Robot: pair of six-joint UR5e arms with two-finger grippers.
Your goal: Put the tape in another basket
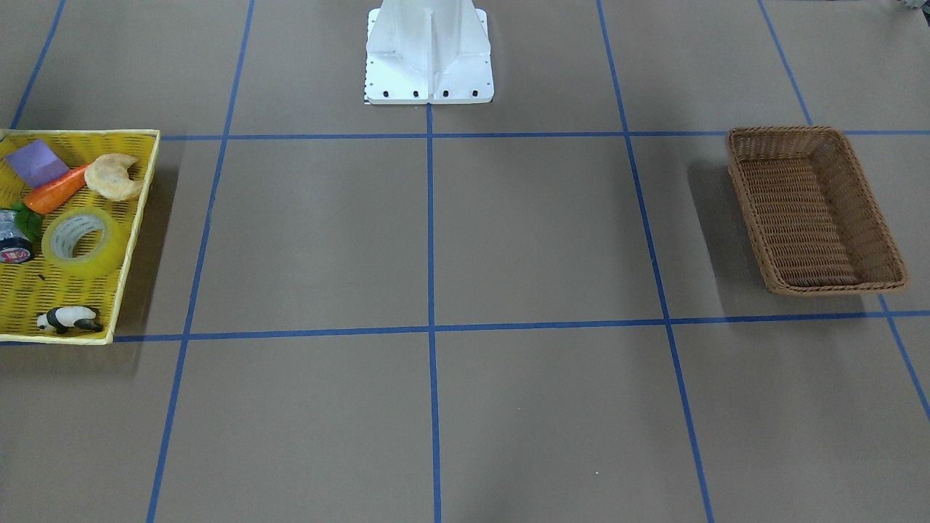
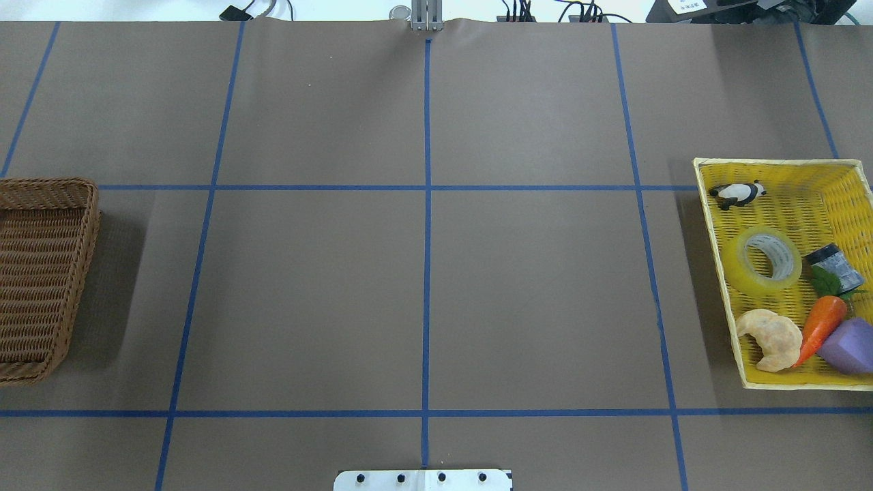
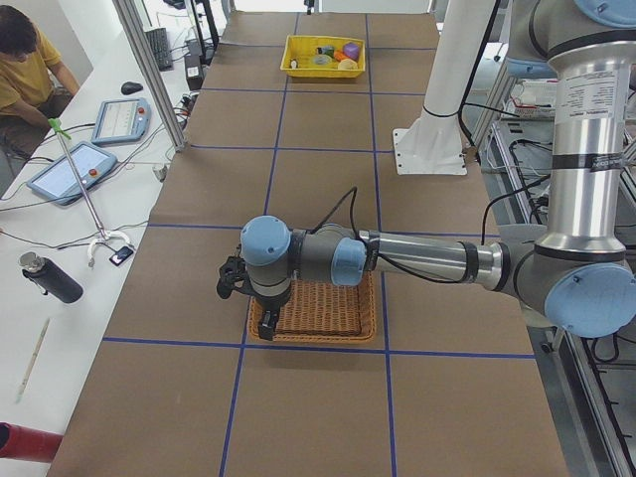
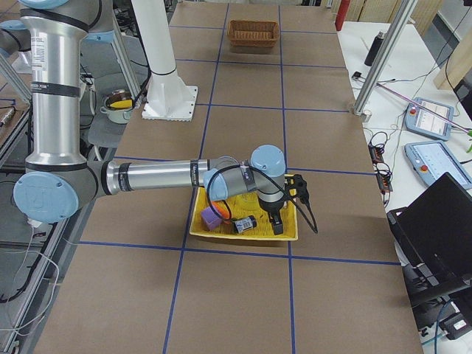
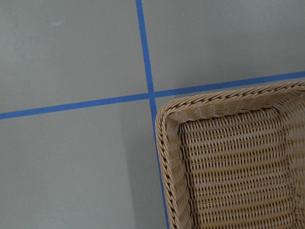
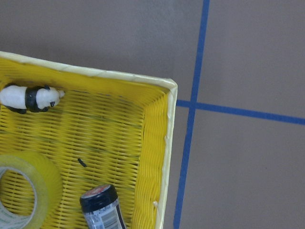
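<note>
Sitting near tray [image 1: 138, 218] rim, tape [image 1: 94, 260], basket [image 1: 806, 211] apart

On the table [image 2: 307, 300] I see a yellow mesh tray [image 2: 777, 164] at one end. Inside it lie a toy panda [image 2: 738, 194] near one corner, a croissant [image 2: 772, 339], a carrot [image 2: 822, 327] just beside a purple block [image 2: 849, 345], and a small dark can [image 2: 835, 266] by the carrot's leaves.

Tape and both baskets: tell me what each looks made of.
Tape: glossy translucent yellow plastic film wound on a white core, probably cardboard. Brown basket: woven wicker or rattan-like strands, matte, braided rim. Yellow tray: likely moulded plastic mesh, slightly shiny, regular slots.
</note>
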